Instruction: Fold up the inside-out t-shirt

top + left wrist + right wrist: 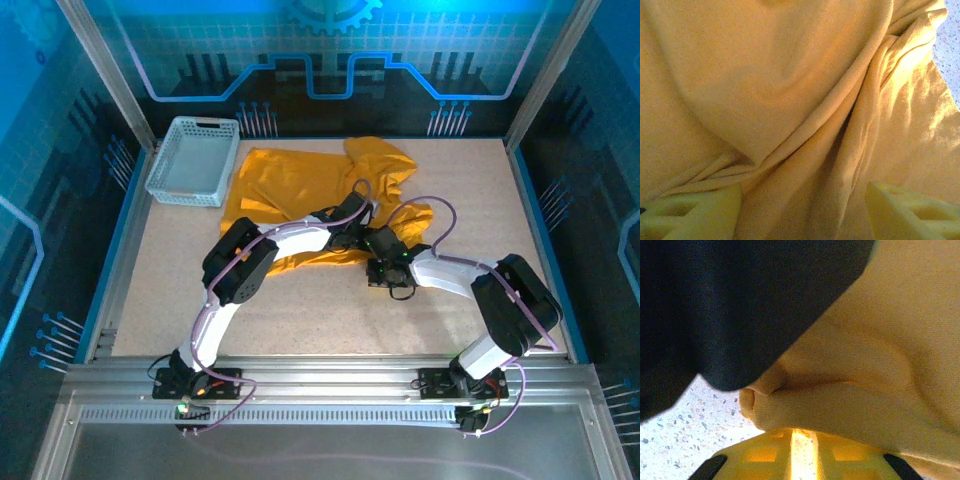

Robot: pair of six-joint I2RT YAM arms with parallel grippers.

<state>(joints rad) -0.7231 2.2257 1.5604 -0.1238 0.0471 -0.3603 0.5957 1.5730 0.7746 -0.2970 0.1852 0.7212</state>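
Observation:
The inside-out t-shirt (300,185) lies crumpled, mustard yellow, at the back middle of the table, with a sleeve lump at its right. Both grippers meet at its near edge. My left gripper (352,222) stands open over the cloth; in the left wrist view its yellow fingertips (695,212) are wide apart with folds of the t-shirt (790,100) between them. My right gripper (382,250) is nearly closed, and a rolled hem of the t-shirt (865,380) lies across its tips (801,437), with a thin bright slit between the fingers.
A light grey lattice basket (193,160) stands at the back left, touching the shirt's left edge. The speckled table (330,310) stretches bare in front of the shirt. A dark blurred shape (740,305), close to the lens, hangs over the right gripper.

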